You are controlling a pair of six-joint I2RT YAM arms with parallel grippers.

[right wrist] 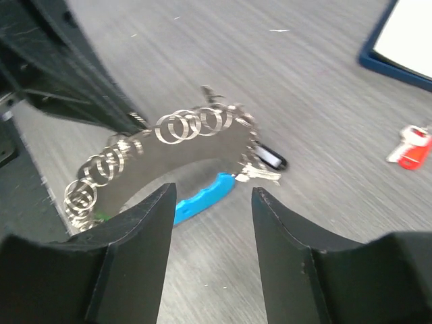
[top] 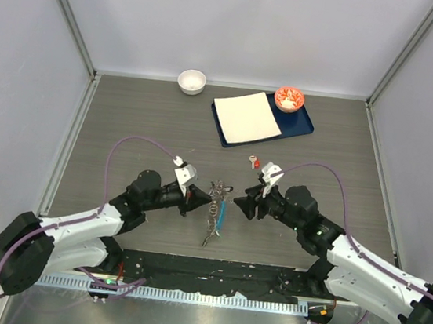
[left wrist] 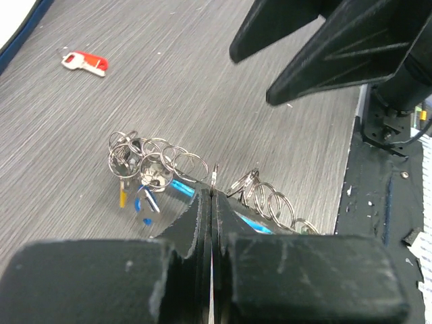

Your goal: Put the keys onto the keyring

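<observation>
2 bowls (top: 192, 81) (top: 289, 99), 1 ea. of tray (top: 304, 125), white sheet (top: 246, 117), keyring (top: 215, 201) (its keys (right wrist: 270, 157) uncountable), loose red key (top: 254, 162).

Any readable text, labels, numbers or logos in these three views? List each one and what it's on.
None: no legible text in any view.
The white sheet on the blue tray is blank.
On the red key, no marking can be made out; the right wrist view of it is blurred.
On the keyring and the keys on it, any stamping is too small to read.
</observation>
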